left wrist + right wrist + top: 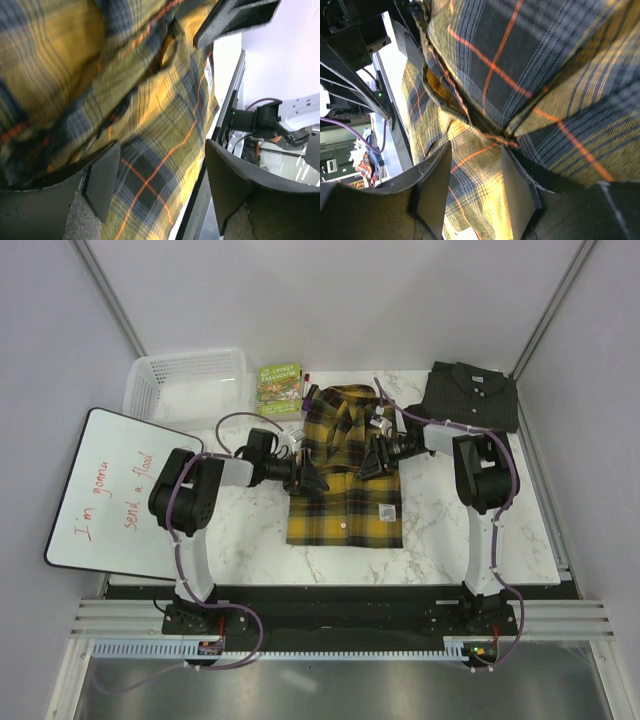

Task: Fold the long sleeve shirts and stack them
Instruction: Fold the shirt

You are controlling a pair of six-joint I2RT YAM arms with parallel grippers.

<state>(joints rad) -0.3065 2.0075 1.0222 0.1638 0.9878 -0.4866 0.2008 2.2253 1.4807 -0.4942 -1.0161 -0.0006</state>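
Note:
The yellow-and-black plaid shirt (345, 505) lies collar-away in the middle of the marble table (250, 540), its sleeves folded in over the chest. The dark charcoal shirt (470, 397) rests folded at the back right. My left gripper (310, 478) is low over the plaid shirt's left side. In the left wrist view that gripper (160, 170) stands wide open over plaid cloth (75, 60). My right gripper (372, 462) is at the shirt's right side. In the right wrist view its fingers (432, 192) stand apart with a ridge of plaid cloth (545, 60) between them.
A white plastic basket (190, 385) stands at the back left with a green book (280, 388) beside it. A whiteboard (115, 490) with red writing leans at the left edge. A small white tag (385, 512) shows on the shirt's lower right.

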